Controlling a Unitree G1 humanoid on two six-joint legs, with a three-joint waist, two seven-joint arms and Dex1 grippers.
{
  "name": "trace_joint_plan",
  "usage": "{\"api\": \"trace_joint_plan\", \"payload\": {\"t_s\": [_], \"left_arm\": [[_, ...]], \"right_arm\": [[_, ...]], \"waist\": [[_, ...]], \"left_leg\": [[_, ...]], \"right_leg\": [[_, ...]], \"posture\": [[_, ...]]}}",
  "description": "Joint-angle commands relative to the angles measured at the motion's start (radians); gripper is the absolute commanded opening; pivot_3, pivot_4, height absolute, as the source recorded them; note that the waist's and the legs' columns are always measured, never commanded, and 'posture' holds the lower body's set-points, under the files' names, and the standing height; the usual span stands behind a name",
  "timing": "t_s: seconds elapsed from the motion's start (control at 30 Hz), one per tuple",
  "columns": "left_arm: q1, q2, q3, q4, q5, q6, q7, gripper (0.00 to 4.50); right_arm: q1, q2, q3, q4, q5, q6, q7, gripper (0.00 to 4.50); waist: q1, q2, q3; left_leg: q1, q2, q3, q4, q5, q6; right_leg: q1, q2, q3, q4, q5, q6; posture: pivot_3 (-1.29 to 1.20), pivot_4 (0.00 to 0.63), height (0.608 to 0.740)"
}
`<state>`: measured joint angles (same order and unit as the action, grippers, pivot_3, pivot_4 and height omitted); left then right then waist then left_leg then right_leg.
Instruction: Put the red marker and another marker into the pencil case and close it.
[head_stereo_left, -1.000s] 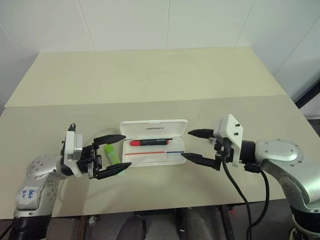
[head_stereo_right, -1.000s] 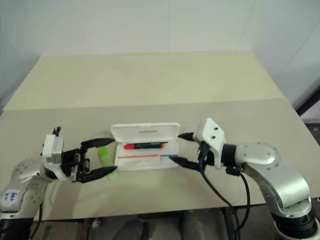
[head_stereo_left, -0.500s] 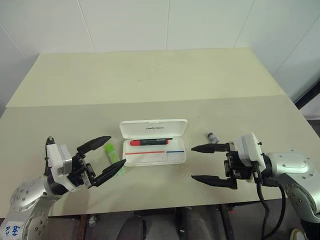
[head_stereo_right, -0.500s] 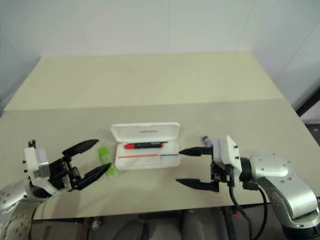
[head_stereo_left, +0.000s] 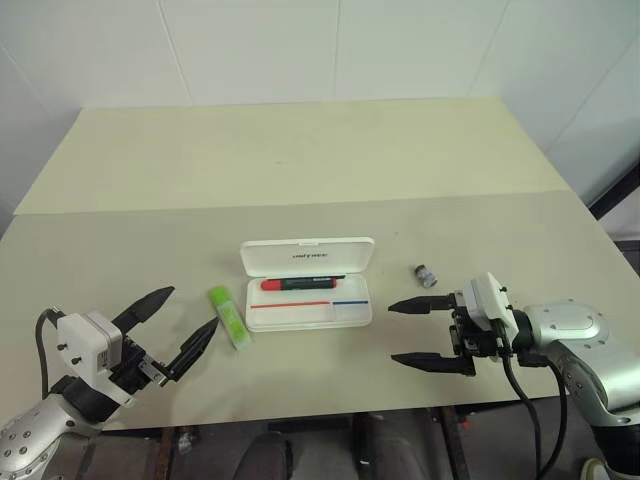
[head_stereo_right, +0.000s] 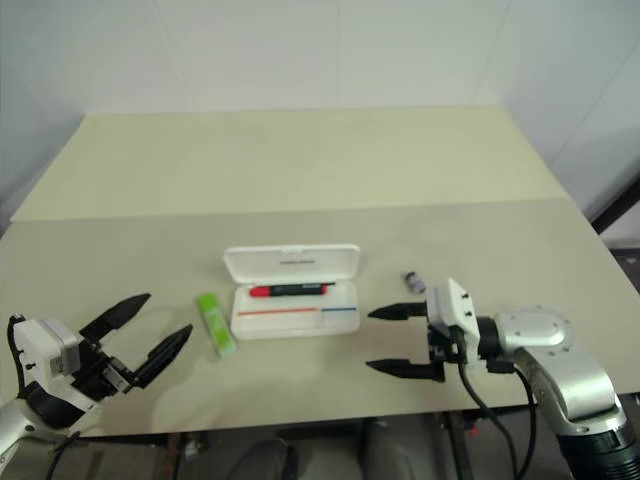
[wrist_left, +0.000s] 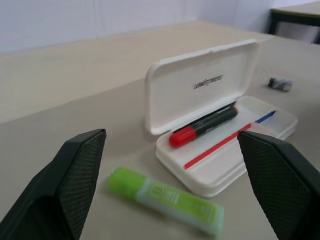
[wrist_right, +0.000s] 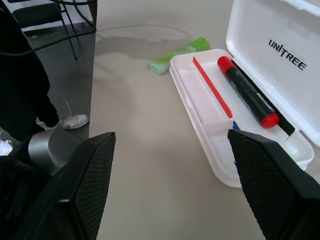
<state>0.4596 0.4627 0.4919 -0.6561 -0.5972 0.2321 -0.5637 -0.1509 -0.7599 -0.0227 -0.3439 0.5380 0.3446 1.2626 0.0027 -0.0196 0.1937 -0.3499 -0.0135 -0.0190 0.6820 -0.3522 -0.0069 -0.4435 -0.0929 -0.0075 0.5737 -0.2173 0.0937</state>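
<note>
The white pencil case (head_stereo_left: 270, 258) lies open mid-table, lid raised at the far side. The red marker (head_stereo_left: 300, 284) rests inside along the hinge side. The light green highlighter (head_stereo_left: 229, 317) lies on the table just left of the case. My left gripper (head_stereo_left: 194, 306) is open near the front left edge, a short way short of the highlighter and touching nothing. Right of the case, my right gripper (head_stereo_left: 392, 332) is open, pointing left at it with a gap between. In the left wrist view the highlighter (wrist_left: 165, 200) lies in front of the case (wrist_left: 200, 90).
A small grey cylindrical object (head_stereo_left: 426, 275) lies on the table right of the case, beyond my right gripper. The front table edge runs close under both grippers. In the right wrist view a white shoe (wrist_right: 70, 120) and a dark trouser leg stand on the floor past the table's left edge.
My left gripper pulled back and left, away from the highlighter. My right gripper drew right and down from the case, uncovering the grey object. Both stayed open; the objects did not move.
</note>
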Motion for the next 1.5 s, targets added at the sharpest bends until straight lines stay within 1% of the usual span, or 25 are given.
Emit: {"api": "trace_joint_plan", "payload": {"t_s": [0.03,0.27,0.4,0.6,0.7,0.93,1.0,1.1,1.13,1.27,1.4,1.5], "left_arm": [[0.027,-0.023,0.0,-0.038,0.04,0.028,0.076,4.5],[0.078,-0.034,-0.028,-0.052,0.044,0.046,0.087,4.5],[0.095,-0.036,-0.058,-0.014,0.083,0.003,0.052,4.5],[0.033,-0.072,-0.11,0.014,0.129,-0.02,0.09,4.5],[0.004,-0.093,-0.127,0.02,0.16,-0.001,0.139,4.5],[-0.019,-0.151,-0.157,0.0,0.157,0.036,0.217,4.5],[-0.021,-0.173,-0.167,-0.019,0.151,0.064,0.258,4.5],[-0.03,-0.192,-0.169,-0.05,0.175,0.156,0.357,4.5],[-0.032,-0.191,-0.17,-0.058,0.169,0.165,0.36,4.5],[-0.033,-0.159,-0.168,-0.1,0.146,0.247,0.374,4.5],[-0.048,-0.121,-0.151,-0.152,0.117,0.376,0.406,4.5],[-0.066,-0.113,-0.145,-0.178,0.094,0.44,0.423,4.5]], "right_arm": [[-0.015,0.012,0.012,-0.004,-0.002,-0.023,-0.01,3.78],[-0.004,0.017,0.014,-0.011,-0.002,-0.024,-0.026,3.78],[0.004,0.021,0.019,-0.019,-0.004,-0.023,-0.04,3.78],[0.008,0.025,0.023,-0.026,-0.006,-0.021,-0.06,3.78],[0.013,0.026,0.022,-0.032,-0.005,-0.019,-0.07,3.78],[0.023,0.027,0.023,-0.042,-0.005,-0.019,-0.093,3.78],[0.026,0.026,0.023,-0.046,-0.004,-0.018,-0.097,3.78],[0.031,0.023,0.024,-0.048,-0.002,-0.016,-0.099,3.78],[0.031,0.022,0.023,-0.048,-0.002,-0.017,-0.1,3.78],[0.024,0.024,0.027,-0.04,-0.004,-0.018,-0.1,3.78],[0.02,0.027,0.033,-0.029,-0.009,-0.024,-0.098,3.78],[0.023,0.026,0.035,-0.029,-0.009,-0.025,-0.098,3.78]], "waist": [[0.0,0.0,0.0],[-0.001,-0.001,0.0],[-0.001,-0.001,0.0],[-0.001,-0.001,0.0],[0.0,-0.001,0.0],[-0.002,-0.001,-0.001],[-0.001,-0.001,-0.001],[-0.001,-0.001,-0.001],[-0.001,-0.002,-0.001],[-0.001,-0.002,-0.001],[-0.001,-0.002,-0.001],[-0.001,-0.002,-0.001]], "left_leg": [[0.0,0.0,0.0,0.0,0.0,0.0],[0.0,0.0,0.0,0.0,0.0,0.0],[0.0,0.0,0.0,0.0,0.0,0.0],[0.0,0.0,0.001,0.0,0.0,0.0],[0.0,0.0,0.001,0.0,0.0,0.0],[0.0,0.0,0.001,0.0,0.0,0.0],[0.0,0.0,0.001,0.0,0.0,0.0],[0.0,0.0,0.001,0.0,0.0,0.0],[0.0,0.0,0.001,0.0,0.0,0.0],[0.0,0.0,0.001,0.0,0.0,0.0],[0.0,0.0,0.001,0.0,0.0,0.0],[0.0,0.0,0.001,0.0,0.0,0.0]], "right_leg": [[0.0,0.0,0.0,0.0,0.0,0.0],[0.0,0.0,0.0,0.0,0.0,0.001],[0.0,0.0,0.0,0.0,0.0,0.0],[0.0,0.0,0.001,0.0,0.0,0.0],[0.0,0.0,0.001,0.001,0.0,0.0],[0.0,0.0,0.001,0.001,0.002,0.003],[0.0,0.0,0.001,0.001,0.002,0.003],[0.0,0.0,0.001,0.002,0.002,0.003],[0.0,0.0,0.001,0.002,0.002,0.003],[0.0,0.0,0.001,0.002,0.002,0.003],[0.0,0.0,0.001,0.002,0.002,0.003],[0.0,0.0,0.001,0.003,0.002,0.003]], "posture": [[0.0,0.15,0.74],[0.0,0.15,0.74],[0.0,0.15,0.74],[0.0,0.15,0.74],[0.0,0.15,0.74],[0.0,0.15,0.74],[0.0,0.15,0.74],[0.0,0.15,0.74],[0.0,0.15,0.74],[0.0,0.15,0.74],[0.0,0.15,0.74],[0.0,0.15,0.74]]}}
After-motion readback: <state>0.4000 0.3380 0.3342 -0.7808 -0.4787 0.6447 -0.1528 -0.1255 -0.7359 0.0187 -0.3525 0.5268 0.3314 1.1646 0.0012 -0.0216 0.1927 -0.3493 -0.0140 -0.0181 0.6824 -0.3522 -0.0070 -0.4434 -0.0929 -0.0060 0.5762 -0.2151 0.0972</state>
